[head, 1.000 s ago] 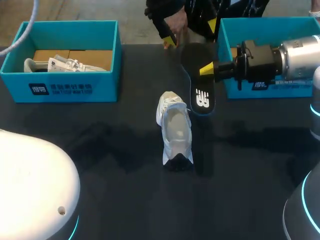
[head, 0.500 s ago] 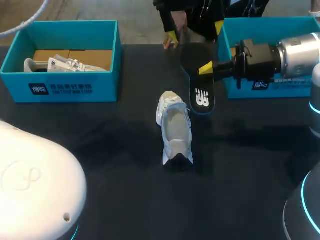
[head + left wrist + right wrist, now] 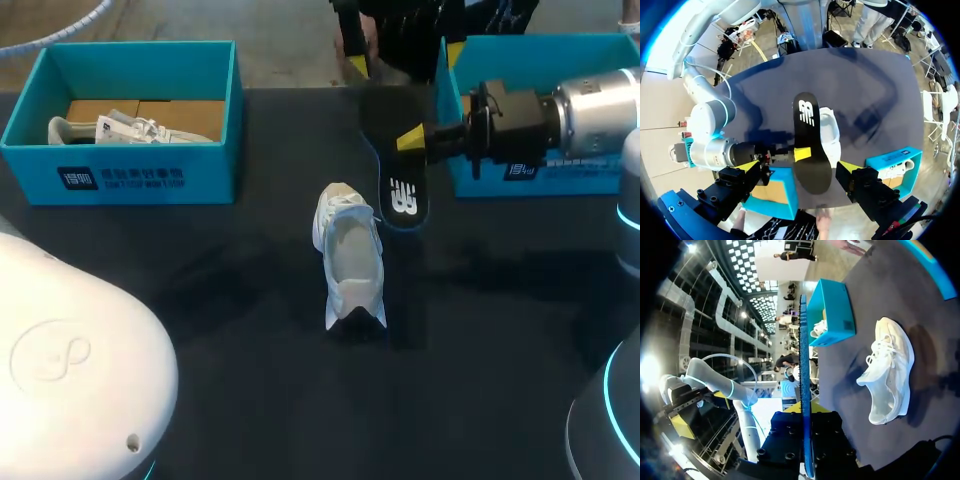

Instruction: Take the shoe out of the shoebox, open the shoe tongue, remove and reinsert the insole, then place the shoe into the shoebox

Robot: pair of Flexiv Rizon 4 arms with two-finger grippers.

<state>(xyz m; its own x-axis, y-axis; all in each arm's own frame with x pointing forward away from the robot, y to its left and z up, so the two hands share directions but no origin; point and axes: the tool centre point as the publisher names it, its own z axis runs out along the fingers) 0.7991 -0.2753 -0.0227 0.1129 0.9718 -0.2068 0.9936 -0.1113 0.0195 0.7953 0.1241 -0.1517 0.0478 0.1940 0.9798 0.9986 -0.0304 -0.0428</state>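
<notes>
**A:** Where's the insole (image 3: 403, 190) right now?

**B:** I've got it pinched at its side edge in my right gripper (image 3: 415, 140), flat and logo up. It hangs just to the right of the white shoe (image 3: 350, 250), towards the far side. The shoe stands alone mid-table, nothing holding it.

**A:** So what worries you?

**B:** The grip first. I hold one edge near the middle, so I judge the insole could bend or swivel the moment its end meets the shoe's opening. And the shoe is free, so a push from the insole could slide or tip it instead of going in.

**A:** And your left?

**B:** My left gripper (image 3: 798, 166) is spread wide over the insole's far end, pinching nothing. It's close to my right gripper, so a careless move could knock the two together.

**A:** Anything else in the way?

**B:** The right shoebox (image 3: 540, 40) sits right behind my right arm, so there's little room to pull back. The left shoebox (image 3: 120, 175), with another shoe (image 3: 130, 128) in it, is well apart. The dark table (image 3: 200, 290) around the shoe gives me room on the left.
</notes>
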